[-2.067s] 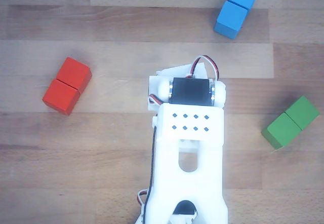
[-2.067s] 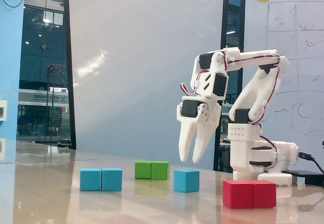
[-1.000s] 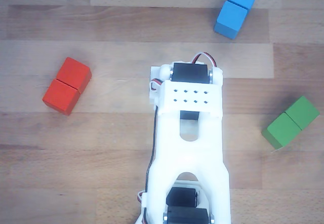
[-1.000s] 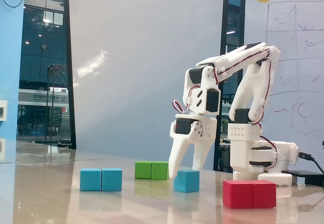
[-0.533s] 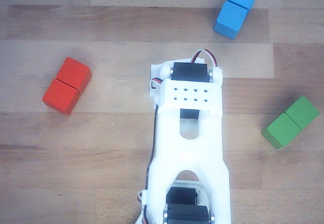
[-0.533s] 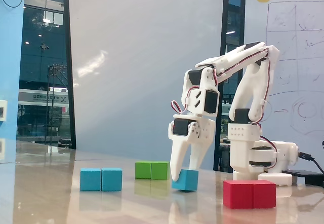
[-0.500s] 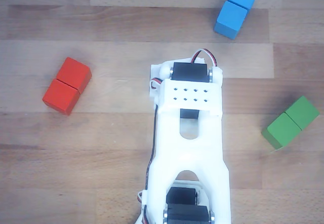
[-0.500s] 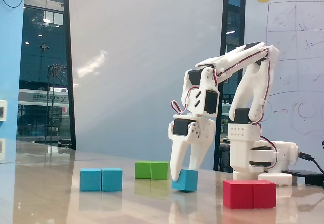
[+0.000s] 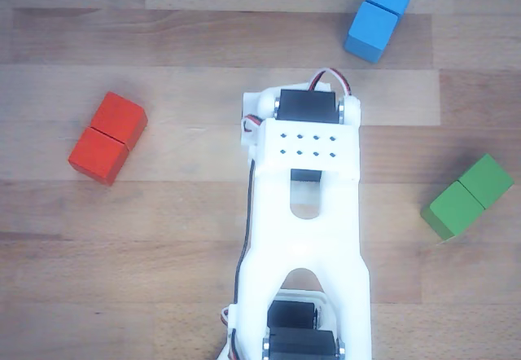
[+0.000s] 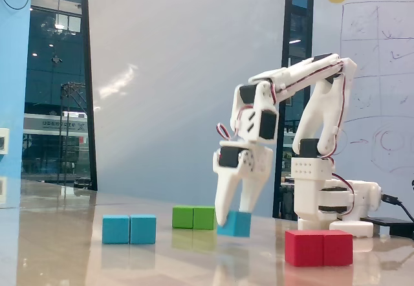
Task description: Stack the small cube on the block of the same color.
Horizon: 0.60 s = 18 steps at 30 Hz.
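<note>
In the fixed view the small light-blue cube (image 10: 235, 224) hangs just above the table, slightly tilted, with my white gripper (image 10: 231, 219) shut on it. The blue two-segment block (image 10: 129, 229) lies on the table to the left, well apart from the cube. In the other view, looking down, the same blue block (image 9: 379, 15) lies at the top right, and my arm (image 9: 303, 213) fills the centre and hides the cube and the fingertips beneath it.
A red oblong block (image 9: 107, 138) lies left and a green one (image 9: 467, 196) right in the other view. In the fixed view the green block (image 10: 194, 217) sits behind the cube, the red block (image 10: 319, 247) at the front right, near the arm's base (image 10: 330, 205).
The gripper came down over the small cube, closed on it, and has now lifted it slightly off the table, shifting a little left in the fixed view.
</note>
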{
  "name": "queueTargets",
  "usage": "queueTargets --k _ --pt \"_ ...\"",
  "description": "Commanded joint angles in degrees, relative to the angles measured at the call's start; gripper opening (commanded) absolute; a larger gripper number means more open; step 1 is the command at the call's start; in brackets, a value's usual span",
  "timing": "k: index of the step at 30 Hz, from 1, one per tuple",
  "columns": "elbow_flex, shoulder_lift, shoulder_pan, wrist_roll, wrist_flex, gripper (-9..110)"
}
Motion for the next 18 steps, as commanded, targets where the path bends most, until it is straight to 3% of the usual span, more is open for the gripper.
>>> queueTargets --k 1,9,18 --pt "-14.77 0.88 0.18 -0.53 6.94 15" --pt "-35.07 -5.36 0.79 -0.53 15.82 14" --pt "-56.87 -22.5 7.38 -0.53 16.79 15"
